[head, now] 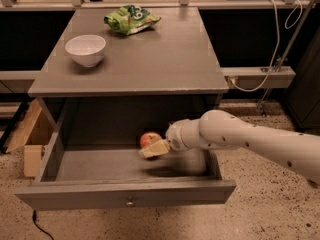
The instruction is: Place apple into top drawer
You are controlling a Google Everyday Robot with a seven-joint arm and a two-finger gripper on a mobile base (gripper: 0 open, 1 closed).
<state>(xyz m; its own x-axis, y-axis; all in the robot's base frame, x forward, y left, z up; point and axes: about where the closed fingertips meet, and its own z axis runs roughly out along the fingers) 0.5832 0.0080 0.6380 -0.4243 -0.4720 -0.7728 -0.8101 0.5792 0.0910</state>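
The top drawer [75, 193] is pulled out, with its small round knob at the centre of the front panel. The red apple [148, 137] is inside the drawer, toward the back middle, resting on the drawer floor. My gripper [152, 146] reaches in from the right on a white arm and is open at the apple. One pale finger [156, 149] crosses the apple's lower front. A shadow lies on the drawer floor below it.
On the cabinet top stand a white bowl [85, 49] at the left and a green snack bag [131, 19] at the back. A wooden box [31, 139] sits on the floor to the left of the drawer. Cables hang at the right.
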